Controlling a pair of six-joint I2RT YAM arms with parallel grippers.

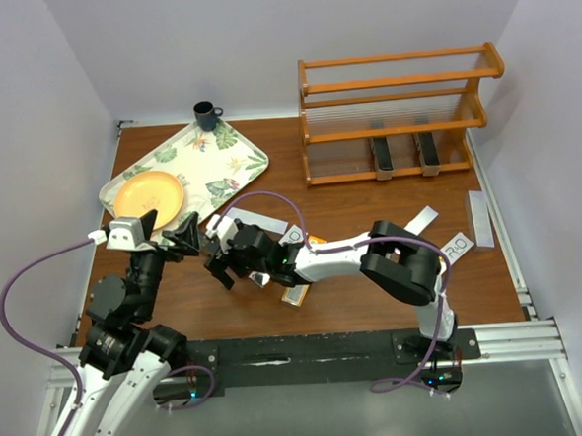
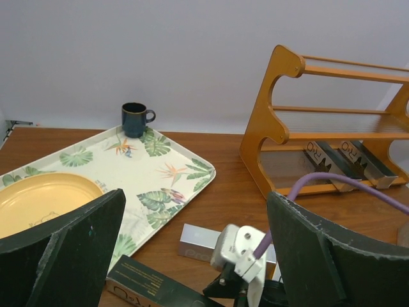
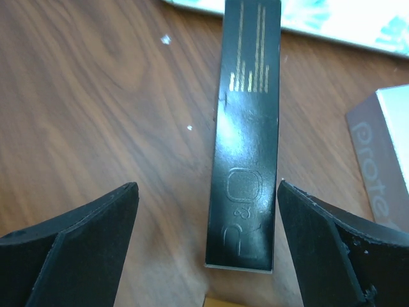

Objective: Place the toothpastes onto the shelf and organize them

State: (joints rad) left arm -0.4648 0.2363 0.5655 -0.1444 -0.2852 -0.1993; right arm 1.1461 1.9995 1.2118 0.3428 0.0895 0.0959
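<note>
Right wrist view is being filled by a long, slim black cardboard toothpaste box (image 3: pixel 248 141), which is being seen lying flat on the brown wooden table (image 3: pixel 96 96). The right gripper (image 3: pixel 208 188) is being held above it with its jaws spread wide and nothing gripped between them. The box's long axis is being carried up and down this view, square to the line joining the two fingers, so a closing stroke is being judged to fall across its narrow width. The box is being framed off-centre, nearer the finger at the right of the view, so a small sideways correction is probably being called for before descent. A silver-grey cardboard box (image 3: pixel 383 153) is being seen just beside it on that side, apart from it.

From the top external view, the right gripper is being placed as the nearer one. The left gripper (image 1: pixel 178 235) is being held just beside it, also wide open and empty. The orange-brown wooden three-tier shelf (image 1: pixel 393 113) is being shown at the far right of the table, well apart from this box, with two black cardboard boxes (image 1: pixel 381 158) being kept on its lowest tier.
</note>
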